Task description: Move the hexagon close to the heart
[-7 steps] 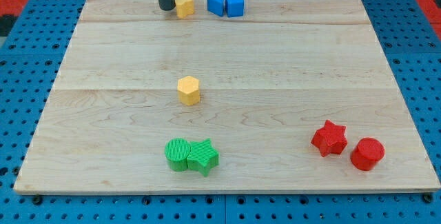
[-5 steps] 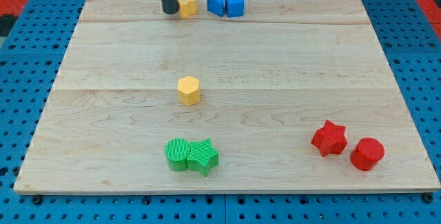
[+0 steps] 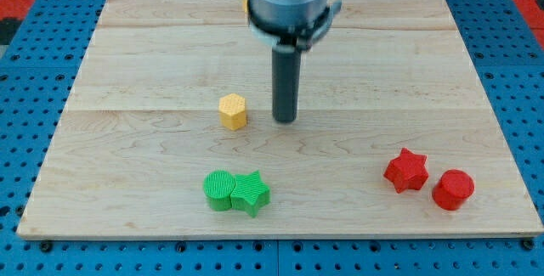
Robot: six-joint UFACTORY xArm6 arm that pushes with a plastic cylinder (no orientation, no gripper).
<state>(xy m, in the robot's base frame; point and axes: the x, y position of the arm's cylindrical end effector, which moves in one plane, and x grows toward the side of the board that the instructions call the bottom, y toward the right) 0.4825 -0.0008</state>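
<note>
just beside the yellow hexagon [image 3: 232, 111] near the table's [image 3: 127, 64] middle, on its right, my tip [image 3: 286, 120] is moving, apart from it, a plain rod tool with nothing to grip, probably lining up a push; no heart shows.

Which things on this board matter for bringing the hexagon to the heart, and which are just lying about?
Job:
- yellow hexagon
- my tip, just to the view's right of the hexagon, a small gap between
- the heart: not visible; the arm covers the view's top middle

Lying about:
- green cylinder
- green star
- red star
- red cylinder
</note>
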